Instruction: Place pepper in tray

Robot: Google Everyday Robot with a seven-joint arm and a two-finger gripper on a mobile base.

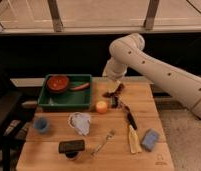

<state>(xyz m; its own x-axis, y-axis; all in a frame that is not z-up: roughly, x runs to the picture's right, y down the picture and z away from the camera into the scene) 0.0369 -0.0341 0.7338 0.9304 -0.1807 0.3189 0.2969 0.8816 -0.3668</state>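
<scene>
Camera view: the gripper (116, 84) hangs high just right of the tray (64, 103), directly above the dark red pepper (113, 94). How far it is open, and whether it grips the pepper, cannot be told. The pepper lies on the wooden table (144, 161), outside the tray and near its right wall. Inside the tray sits a red bowl (58, 83).

Smooth white arm (159, 70), rounded bulbous joints, end effector (115, 86) over the wooden table (142, 98)
</scene>
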